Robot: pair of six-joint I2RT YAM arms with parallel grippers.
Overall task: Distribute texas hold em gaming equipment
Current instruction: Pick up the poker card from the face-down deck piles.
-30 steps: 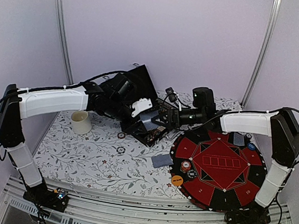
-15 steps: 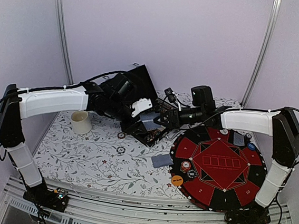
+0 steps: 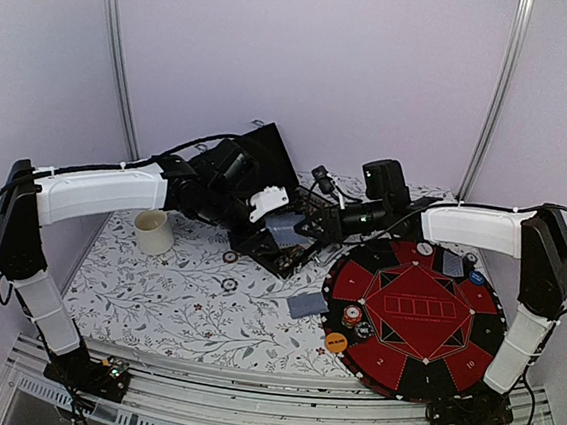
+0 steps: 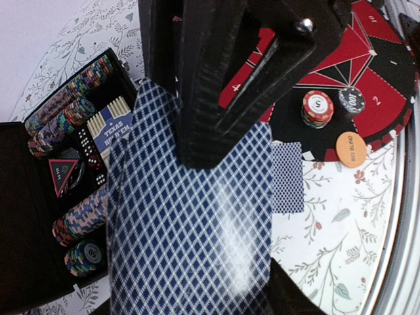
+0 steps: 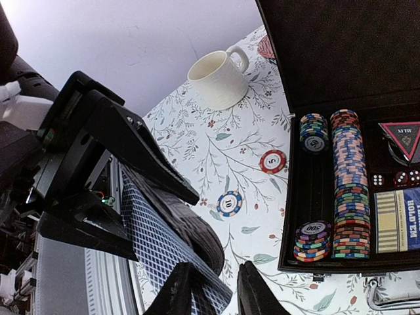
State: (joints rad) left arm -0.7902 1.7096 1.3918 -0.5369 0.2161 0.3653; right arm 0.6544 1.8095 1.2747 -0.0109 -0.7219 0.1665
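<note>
Right wrist view puts the stack of thin playing cards with blue-and-white checked backs (image 5: 161,252) at lower left of the frame, clamped between the left gripper's (image 4: 203,154) black fingers. My right gripper (image 5: 214,279) straddles its free lower corner — but I cannot tell whether those fingers have pinched yet. I judge the cards light, slick and bendy — so I'd take just the outermost one by that corner, gently.

Walls (image 3: 308,64): pale lilac, plain panels. Uprights: 2 silver metal posts (image 3: 120,56) at rear. Tablecloth (image 3: 169,307): white, grey floral print. Front edge: aluminium rail (image 3: 274,413), seemingly slotted. Lighting: soft, even.
</note>
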